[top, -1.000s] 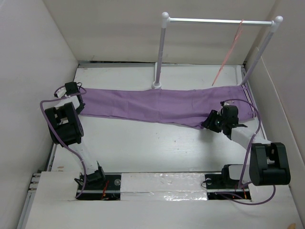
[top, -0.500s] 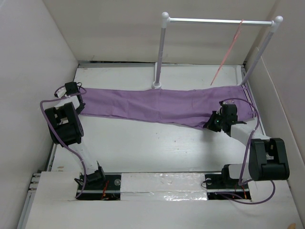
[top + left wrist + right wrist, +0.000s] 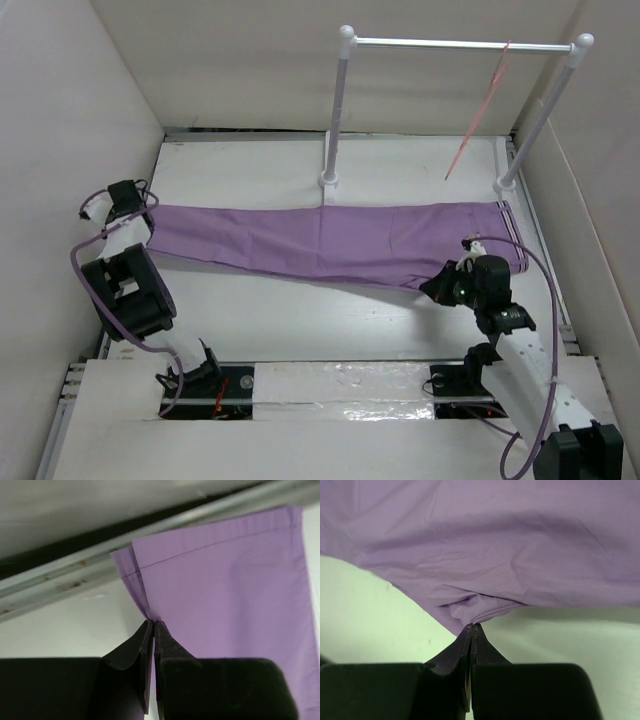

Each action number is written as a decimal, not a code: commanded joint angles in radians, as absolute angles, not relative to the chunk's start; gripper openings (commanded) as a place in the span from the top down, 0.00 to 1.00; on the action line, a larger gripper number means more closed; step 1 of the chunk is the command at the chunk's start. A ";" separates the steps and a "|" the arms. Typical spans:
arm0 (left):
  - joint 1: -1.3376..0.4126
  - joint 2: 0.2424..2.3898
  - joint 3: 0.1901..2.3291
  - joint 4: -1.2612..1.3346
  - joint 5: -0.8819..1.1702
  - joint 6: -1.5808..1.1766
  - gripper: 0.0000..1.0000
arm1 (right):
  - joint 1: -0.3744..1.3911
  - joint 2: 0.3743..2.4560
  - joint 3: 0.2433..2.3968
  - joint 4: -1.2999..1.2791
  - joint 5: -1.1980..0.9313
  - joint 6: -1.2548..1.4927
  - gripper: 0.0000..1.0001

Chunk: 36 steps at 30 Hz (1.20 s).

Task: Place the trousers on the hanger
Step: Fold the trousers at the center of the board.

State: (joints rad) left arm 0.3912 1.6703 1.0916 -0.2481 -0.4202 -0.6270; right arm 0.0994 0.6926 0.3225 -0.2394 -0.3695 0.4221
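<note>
The purple trousers [image 3: 330, 240] lie stretched across the table, leg cuffs at the left, striped waistband [image 3: 512, 232] at the right. My left gripper [image 3: 148, 212] is shut on the cuff end; the left wrist view shows the hemmed cuff [image 3: 220, 585] pinched at my gripper [image 3: 152, 625]. My right gripper [image 3: 432, 284] is shut on the near edge of the trousers close to the crotch; the right wrist view shows a fold of cloth [image 3: 485, 600] pinched at my gripper [image 3: 471, 626]. The pink hanger [image 3: 480, 110] hangs on the rack's crossbar at the back right.
A rack with two white posts [image 3: 335, 110] and a silver crossbar [image 3: 460, 44] stands at the back. White walls close in the left, right and back sides. A metal rail [image 3: 150, 535] runs along the table's left edge.
Both grippers have pulled the trousers toward the near side. The left arm moved left and the right arm drew back, so the cloth lies straighter and clear of the rack's left foot.
</note>
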 commanded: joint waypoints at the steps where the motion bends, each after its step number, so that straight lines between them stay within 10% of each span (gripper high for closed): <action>1: 0.486 1.591 1.007 -0.275 -0.393 -0.644 1.00 | 0.135 0.573 0.267 -0.376 -0.457 0.451 1.00; 8: 0.583 1.536 0.913 -0.294 -0.305 -0.635 1.00 | 0.158 0.333 0.232 -0.578 -0.456 0.432 0.98; 12: 0.583 1.548 0.939 -0.327 -0.304 -0.634 0.96 | 0.158 0.311 0.233 -0.534 -0.454 0.451 0.41; 17: 0.548 1.441 0.962 -0.278 -0.249 -0.601 0.58 | 0.128 0.383 0.379 -0.523 -0.287 0.407 0.07; 23: 0.217 1.315 1.023 -0.206 -0.272 -0.607 0.66 | -0.010 0.482 0.428 -0.419 -0.138 0.413 0.05; 27: -0.053 1.214 1.031 -0.114 -0.241 -0.632 1.00 | -0.144 0.543 0.423 -0.358 -0.042 0.414 0.07; 36: -0.547 0.927 0.726 0.316 -0.228 -0.687 1.00 | -0.477 0.757 0.407 -0.224 0.017 0.436 0.16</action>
